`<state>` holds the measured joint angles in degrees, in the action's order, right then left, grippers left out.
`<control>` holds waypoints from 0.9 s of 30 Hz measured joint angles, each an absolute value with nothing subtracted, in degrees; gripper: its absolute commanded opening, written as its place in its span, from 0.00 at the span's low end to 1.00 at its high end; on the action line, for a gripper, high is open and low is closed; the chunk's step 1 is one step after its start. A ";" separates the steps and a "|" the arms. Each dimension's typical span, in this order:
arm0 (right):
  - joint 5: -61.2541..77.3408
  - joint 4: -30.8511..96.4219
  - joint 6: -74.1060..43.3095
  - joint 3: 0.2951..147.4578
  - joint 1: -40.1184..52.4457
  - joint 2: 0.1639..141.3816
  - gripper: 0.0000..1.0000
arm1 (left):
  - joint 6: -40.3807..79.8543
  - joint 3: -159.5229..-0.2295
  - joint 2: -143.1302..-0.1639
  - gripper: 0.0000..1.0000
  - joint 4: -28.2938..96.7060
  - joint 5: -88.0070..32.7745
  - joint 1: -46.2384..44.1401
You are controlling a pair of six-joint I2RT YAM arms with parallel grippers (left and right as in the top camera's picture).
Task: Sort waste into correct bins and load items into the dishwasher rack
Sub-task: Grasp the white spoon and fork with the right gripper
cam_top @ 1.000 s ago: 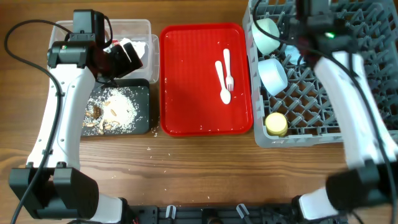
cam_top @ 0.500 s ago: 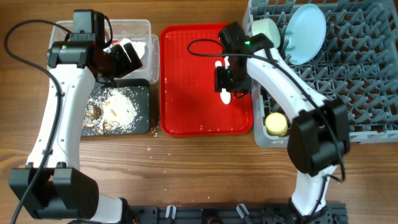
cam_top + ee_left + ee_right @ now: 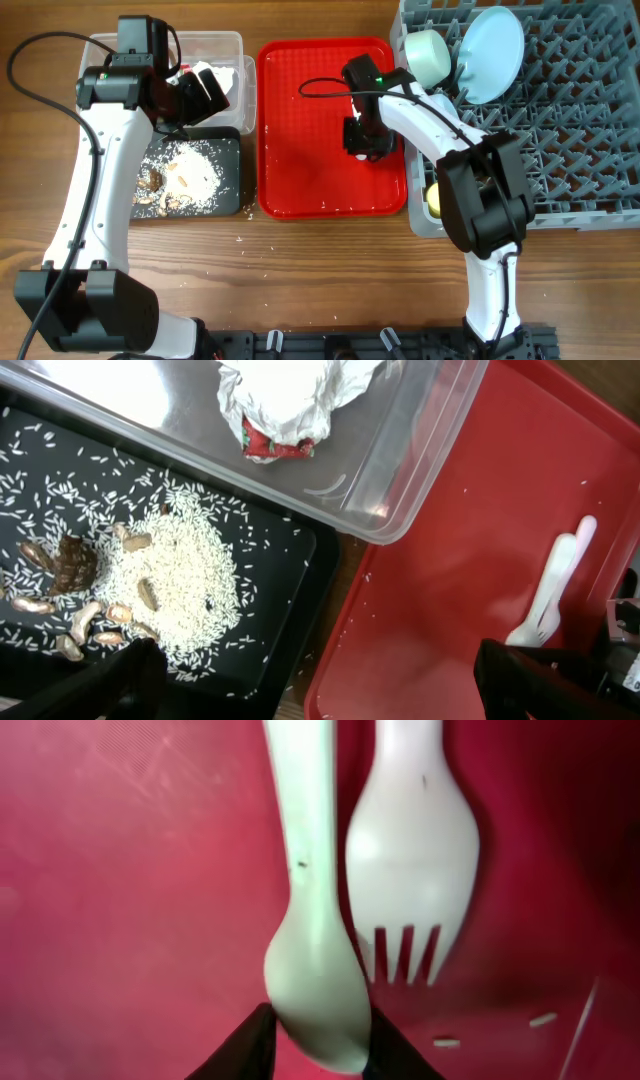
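Note:
On the red tray (image 3: 310, 130) lie a white spoon (image 3: 315, 970) and a white fork (image 3: 410, 860) side by side. My right gripper (image 3: 318, 1045) is down over them (image 3: 365, 140), and its black fingers press both sides of the spoon's bowl. The fork beside it is untouched. My left gripper (image 3: 330, 685) hangs open (image 3: 200, 90) over the bins, holding nothing. Crumpled white paper with red bits (image 3: 290, 400) lies in the clear tub (image 3: 400, 480). Rice and brown scraps (image 3: 180, 570) cover the black tray (image 3: 228, 170).
The grey dishwasher rack (image 3: 560, 130) fills the right side. It holds a pale blue plate (image 3: 490, 55) on edge, a pale green bowl (image 3: 428, 55) and a yellow cup (image 3: 436, 200) partly behind my right arm. A few rice grains dot the wood by the black tray.
My right arm has swung from the rack over to the red tray, come down on the cutlery and closed its jaws round the spoon. The left arm has not moved.

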<state>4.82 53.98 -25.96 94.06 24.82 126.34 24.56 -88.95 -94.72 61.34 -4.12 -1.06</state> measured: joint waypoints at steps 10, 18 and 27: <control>4.43 56.18 -24.56 93.89 24.75 125.78 0.04 | 24.56 -88.95 -94.72 1.00 61.34 -4.14 -1.06; 2.48 65.98 -12.58 94.83 24.14 92.29 0.04 | 24.56 -88.95 -94.72 1.00 61.36 -4.14 -1.06; -5.56 62.63 -36.97 76.36 -0.36 88.38 0.17 | 24.56 -88.95 -94.72 1.00 61.25 -4.12 -1.06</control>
<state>-5.56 62.63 -36.97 76.36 -0.36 88.38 24.56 -88.95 -94.72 61.25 -4.12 -1.06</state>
